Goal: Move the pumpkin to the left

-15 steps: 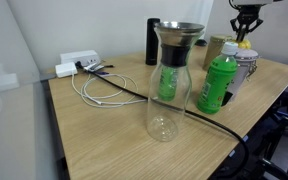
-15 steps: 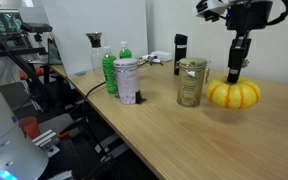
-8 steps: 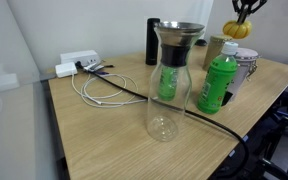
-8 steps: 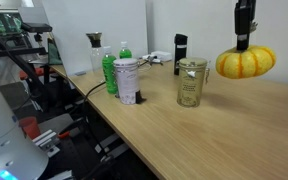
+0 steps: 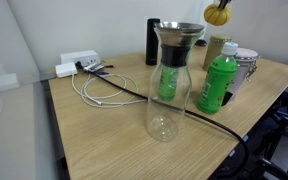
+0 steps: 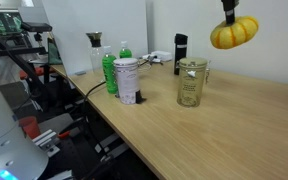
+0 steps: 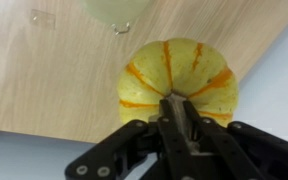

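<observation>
The pumpkin [image 6: 234,33] is a small yellow ball-like toy with orange stripes. It hangs high in the air above the wooden table [image 6: 224,125], held by its stem. It shows at the top edge of an exterior view [image 5: 219,14] and fills the middle of the wrist view [image 7: 178,78]. My gripper [image 7: 179,115] is shut on the pumpkin's stem; in the exterior views only its fingertips [image 6: 229,8] show at the top edge.
On the table stand a glass carafe [image 5: 169,85], two green bottles [image 5: 217,85], a white canister [image 6: 127,80], a metal can [image 6: 192,82] and a black cylinder [image 6: 180,54]. A white power strip [image 5: 76,63] with cables lies at the far end.
My gripper has lifted the pumpkin higher above the table, and it has shifted sideways.
</observation>
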`<state>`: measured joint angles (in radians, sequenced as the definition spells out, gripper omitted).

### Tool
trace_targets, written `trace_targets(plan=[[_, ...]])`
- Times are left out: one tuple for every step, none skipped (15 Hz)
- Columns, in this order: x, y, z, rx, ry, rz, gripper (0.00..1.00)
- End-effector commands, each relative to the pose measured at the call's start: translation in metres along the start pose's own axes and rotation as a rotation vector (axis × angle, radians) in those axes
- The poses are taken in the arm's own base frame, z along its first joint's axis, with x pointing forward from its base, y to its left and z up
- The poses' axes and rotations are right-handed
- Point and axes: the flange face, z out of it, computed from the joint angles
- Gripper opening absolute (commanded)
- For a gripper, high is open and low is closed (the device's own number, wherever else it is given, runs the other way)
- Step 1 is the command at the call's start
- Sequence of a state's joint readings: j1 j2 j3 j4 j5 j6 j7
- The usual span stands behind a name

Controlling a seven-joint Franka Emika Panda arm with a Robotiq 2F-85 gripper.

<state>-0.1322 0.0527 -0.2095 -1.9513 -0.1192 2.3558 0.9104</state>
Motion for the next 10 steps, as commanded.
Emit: trace_targets(plan=[[-0.037,-0.031,-0.003,0.097,-0.017,-0.165,0.04],[-0.053,-0.042,0.000,0.117,-0.022,-0.223,0.04],[-0.068,-0.051,0.003,0.139,-0.027,-0.275,0.04],[-0.082,-0.058,0.006,0.158,-0.032,-0.330,0.04],[-0.096,-0.064,0.012,0.172,-0.041,-0.387,0.04],[-0.109,-0.068,0.020,0.179,-0.061,-0.434,0.04],[-0.119,-0.070,0.028,0.181,-0.083,-0.475,0.04],[-0.131,-0.071,0.037,0.178,-0.115,-0.516,0.04],[-0.141,-0.071,0.046,0.173,-0.141,-0.555,0.04],[-0.151,-0.070,0.055,0.166,-0.163,-0.594,0.04]])
